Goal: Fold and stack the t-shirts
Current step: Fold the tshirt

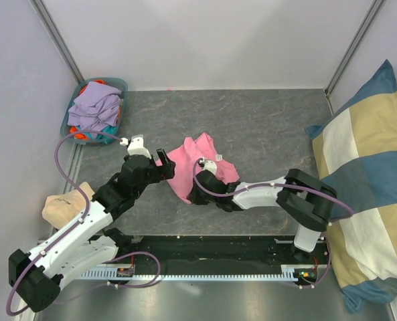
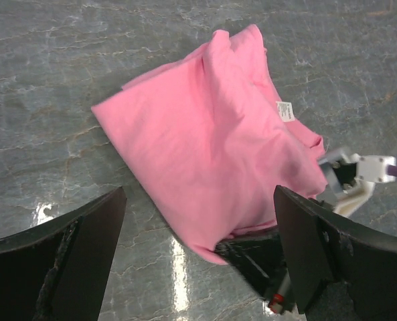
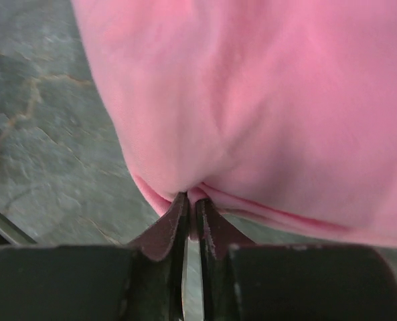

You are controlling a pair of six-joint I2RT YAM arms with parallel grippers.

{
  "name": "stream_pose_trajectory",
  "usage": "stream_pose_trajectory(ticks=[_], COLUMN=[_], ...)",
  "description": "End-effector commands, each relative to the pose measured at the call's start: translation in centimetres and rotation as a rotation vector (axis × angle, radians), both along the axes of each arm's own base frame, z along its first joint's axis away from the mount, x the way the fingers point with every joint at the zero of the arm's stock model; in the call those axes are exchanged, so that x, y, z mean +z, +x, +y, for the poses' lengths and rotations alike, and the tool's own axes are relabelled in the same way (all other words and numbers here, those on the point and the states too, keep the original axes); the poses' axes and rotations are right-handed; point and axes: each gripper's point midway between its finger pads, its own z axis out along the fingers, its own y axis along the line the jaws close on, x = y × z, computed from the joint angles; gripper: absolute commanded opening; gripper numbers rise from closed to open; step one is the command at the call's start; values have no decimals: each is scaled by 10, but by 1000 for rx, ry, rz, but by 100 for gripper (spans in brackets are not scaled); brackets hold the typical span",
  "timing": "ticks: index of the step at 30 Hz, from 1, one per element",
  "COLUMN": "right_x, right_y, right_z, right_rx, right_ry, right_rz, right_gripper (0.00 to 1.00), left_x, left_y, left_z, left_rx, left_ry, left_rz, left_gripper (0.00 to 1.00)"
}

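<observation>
The pink t-shirt (image 1: 199,164) lies bunched in the middle of the grey tabletop (image 1: 272,127), loosely doubled over on itself, its white neck label (image 2: 286,111) showing towards the right; the other t-shirts (image 1: 96,107) sit heaped in a basket (image 1: 121,85) at the far left corner, lavender on top with teal and orange beneath. The right gripper (image 3: 191,204) is clenched on the near edge of the pink shirt, a thin fold of cloth nipped between its tips; the left gripper (image 1: 165,166) hangs wide open just left of the shirt, holding nothing. The cloth looks light and limp — it will sag and crease wherever it is lifted, and it won't hold a line by itself; I'd judge it wants taking at two points along one edge, so the left side of that near hem is the place for the free gripper, pinching through both layers; one shallow nip alone could slip off
</observation>
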Motion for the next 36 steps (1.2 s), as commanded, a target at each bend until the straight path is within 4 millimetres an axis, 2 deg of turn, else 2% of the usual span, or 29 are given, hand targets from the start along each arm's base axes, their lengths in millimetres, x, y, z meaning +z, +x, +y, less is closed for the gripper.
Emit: stream_pose_trajectory(ticks=[1,2,3,4,7,8,9,10,11,13,14,18,20,23,26,29,30,32,33,35,36], right_x=[0,10,5,9,24,22,32,33,30,39,35,69,89,105,125,136,133,130,127,116,113], right_y=[12,17,17,17,20,19,19,20,16,10,5,-15,-19,-18,0,31,49,70,88,110,125], right_z=[44,60,65,69,67,60,55,49,40,32,23,1,-11,-26,-40,-54,-64,-65,-74,-68,-75], right_rx=[-83,-76,-73,-69,-81,-88,-95,-106,-107,-98,-96,-81,-81,-94,-102,-107,-137,-107,-126,-37,-34], right_ry=[43,69,58,59,56,34,41,28,2,5,-18,-29,-29,-48,-103,-183,-213,-253,-272,-306,-327], right_rz=[-14,-23,-19,-23,-57,-59,-71,-81,-72,-70,-62,-102,-127,-172,-290,-365,-370,-395,-392,-399,-404], right_gripper=[29,32,34,35,44,46,48,49,50,55,56,81,84,88,88,88,87,86,86,86,85], left_x=[13,15,16,16,19,19,19,17,16,13,12,12,12,11,8,9,10,10,11,10,9], left_y=[-1,-2,-2,-3,-6,-6,-6,-7,-7,-7,-7,-6,-6,-5,-5,-6,-6,-7,-8,-10,-11], left_z=[12,13,14,16,22,23,24,24,24,22,22,18,18,17,16,16,16,17,17,18,18], left_rx=[55,58,58,63,73,75,78,77,78,77,77,68,66,66,66,62,62,60,62,61,59], left_ry=[14,11,10,17,27,30,32,35,33,29,28,19,18,15,12,8,5,5,2,2,1], left_rz=[-10,-16,-17,-17,-28,-29,-32,-27,-26,-14,-11,-7,-9,-7,-1,-2,-5,-7,-10,-6,-4], left_gripper=[99,99,99,99,99,99,99,99,99,99,99,99,99,99,99,99,99,99,99,99,99])
